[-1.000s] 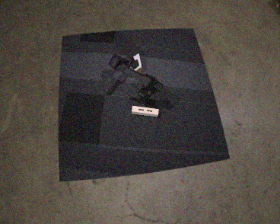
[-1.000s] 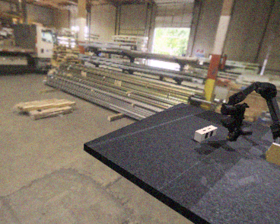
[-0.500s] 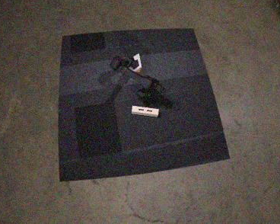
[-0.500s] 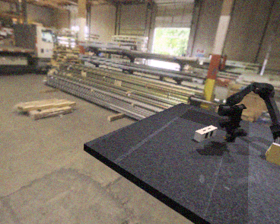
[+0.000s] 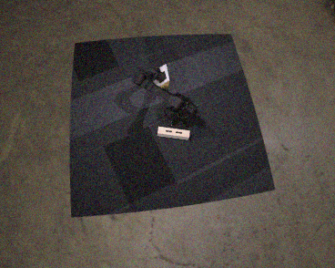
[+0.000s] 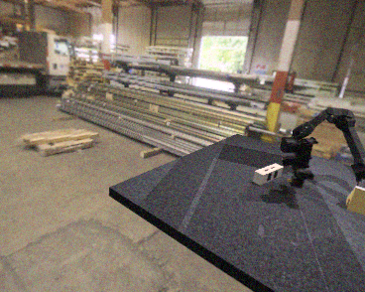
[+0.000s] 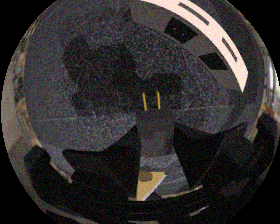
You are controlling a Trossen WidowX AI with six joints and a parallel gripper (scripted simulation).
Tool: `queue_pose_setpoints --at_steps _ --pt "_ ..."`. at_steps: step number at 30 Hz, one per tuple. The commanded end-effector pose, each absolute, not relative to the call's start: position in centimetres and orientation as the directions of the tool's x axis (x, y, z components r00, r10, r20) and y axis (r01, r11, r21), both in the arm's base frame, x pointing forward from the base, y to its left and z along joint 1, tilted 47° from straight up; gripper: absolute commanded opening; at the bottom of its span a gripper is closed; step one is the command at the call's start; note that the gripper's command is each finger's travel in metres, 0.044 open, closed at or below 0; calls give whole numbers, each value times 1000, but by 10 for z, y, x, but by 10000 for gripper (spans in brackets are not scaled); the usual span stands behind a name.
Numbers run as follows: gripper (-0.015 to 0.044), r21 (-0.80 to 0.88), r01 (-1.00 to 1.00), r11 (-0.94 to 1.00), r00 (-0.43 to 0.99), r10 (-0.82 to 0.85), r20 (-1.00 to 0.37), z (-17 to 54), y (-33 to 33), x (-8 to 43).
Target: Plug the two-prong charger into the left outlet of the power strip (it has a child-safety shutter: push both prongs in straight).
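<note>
Gripper: I have my gripper [image 5: 182, 114] [image 6: 300, 166] [image 7: 153, 125] closed on the charger [image 7: 156, 142], its 2 dark fingers pinching the body from both sides.
Charger: dark and blocky, sitting between the fingertips in my wrist view; I can't separate its body from the dark gripper in the other 2 views.
Prongs: 2 thin gold prongs [image 7: 151, 100] stick out past the fingertips, side by side. Both are outside the strip.
Power strip: the pale strip [image 5: 173, 133] [image 6: 268, 175] [image 7: 216, 27] rests on the dark table [image 5: 221, 164] [image 6: 211, 238], near the gripper but apart from it.
Strip markings: I see 2 dark slots on the top face and 2 dark squares on the side face towards my gripper.
Arm: my black arm [image 5: 164, 89] [image 6: 352, 139] bends up and over, with the gripper hanging above the table.
Box: a yellow block with a white top [image 6: 363, 202] sits by the arm's foot.
Floor: off the table, some wooden boards [image 6: 62, 141] lie stacked on the concrete.
</note>
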State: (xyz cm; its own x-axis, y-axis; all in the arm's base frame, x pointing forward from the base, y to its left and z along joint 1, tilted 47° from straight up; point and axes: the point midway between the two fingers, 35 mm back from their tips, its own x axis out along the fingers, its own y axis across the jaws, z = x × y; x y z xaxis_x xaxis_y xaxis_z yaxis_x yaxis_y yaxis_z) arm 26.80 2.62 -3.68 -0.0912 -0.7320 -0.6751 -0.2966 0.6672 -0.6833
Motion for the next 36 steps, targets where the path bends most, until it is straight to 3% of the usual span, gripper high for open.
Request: queue_pose_setpoints --at_steps 1,30,36 --pt "0 -697 -219 683 -92 -725 -682 -41 26 272" --pt "0 -698 275 661 -97 -704 -704 -65 20 291" --pt "0 -697 280 660 -97 -703 -704 -64 19 295"
